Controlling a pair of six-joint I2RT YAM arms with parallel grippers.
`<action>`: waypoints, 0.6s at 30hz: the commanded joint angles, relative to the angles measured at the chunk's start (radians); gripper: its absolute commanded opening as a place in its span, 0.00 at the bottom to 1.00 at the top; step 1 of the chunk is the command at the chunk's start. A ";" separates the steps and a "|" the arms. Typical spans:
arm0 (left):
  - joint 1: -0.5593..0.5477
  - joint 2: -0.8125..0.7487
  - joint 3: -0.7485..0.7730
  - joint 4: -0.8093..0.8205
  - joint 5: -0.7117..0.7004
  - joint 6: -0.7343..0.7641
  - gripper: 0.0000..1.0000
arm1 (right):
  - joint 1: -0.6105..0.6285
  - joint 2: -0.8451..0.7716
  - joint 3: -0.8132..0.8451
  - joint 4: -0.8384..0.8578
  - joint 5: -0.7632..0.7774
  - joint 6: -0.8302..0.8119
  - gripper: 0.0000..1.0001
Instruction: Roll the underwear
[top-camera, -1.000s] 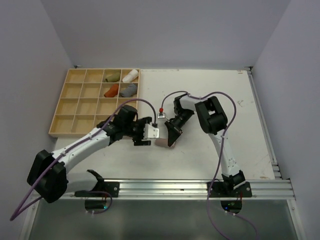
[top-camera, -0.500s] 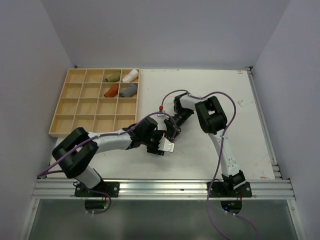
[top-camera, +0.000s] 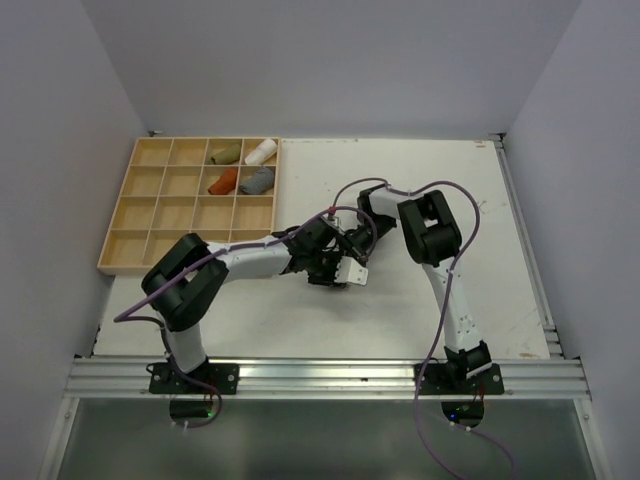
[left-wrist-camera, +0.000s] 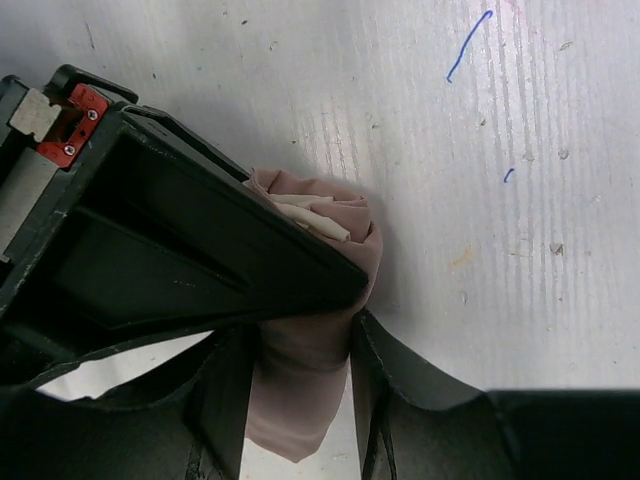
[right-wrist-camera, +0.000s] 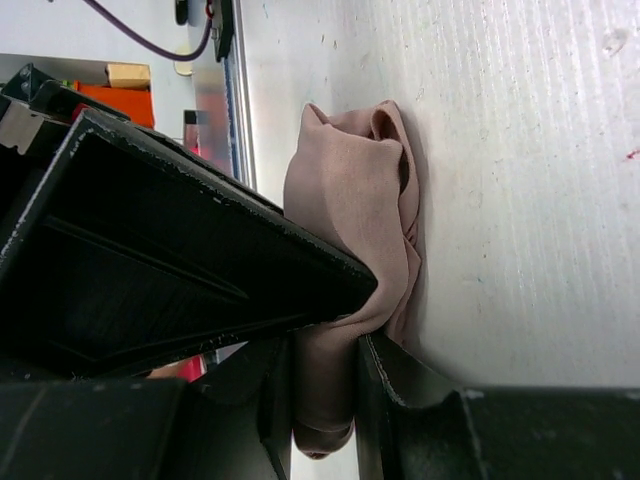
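The pale beige-pink underwear (left-wrist-camera: 305, 370) lies bunched into a thick fold on the white table. In the left wrist view it fills the gap between the fingers of my left gripper (left-wrist-camera: 300, 335). In the right wrist view the same cloth (right-wrist-camera: 350, 200) is pinched in my right gripper (right-wrist-camera: 325, 350). In the top view my left gripper (top-camera: 340, 265) and right gripper (top-camera: 356, 242) meet at the table's middle and hide the cloth. A rust-orange roll (top-camera: 222, 181) lies in a compartment of the wooden tray (top-camera: 150, 215).
The tray stands at the back left and also holds a green roll (top-camera: 224, 153), a white roll (top-camera: 260, 152) and a grey roll (top-camera: 257, 180). A metal rail (top-camera: 330, 375) runs along the near edge.
My left arm has swung right and away from the near edge until its gripper meets the right gripper. The pale cloth, once showing near the table's middle, is now covered by both grippers.
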 joint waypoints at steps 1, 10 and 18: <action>-0.038 0.128 0.050 -0.153 0.086 0.022 0.35 | 0.025 0.126 -0.069 -0.145 -0.082 -0.042 0.00; -0.058 0.185 0.058 -0.362 0.075 0.077 0.00 | -0.123 -0.009 -0.001 -0.148 0.017 0.025 0.66; -0.058 0.246 0.057 -0.382 0.032 -0.024 0.15 | -0.281 -0.135 0.121 -0.151 0.169 0.045 0.74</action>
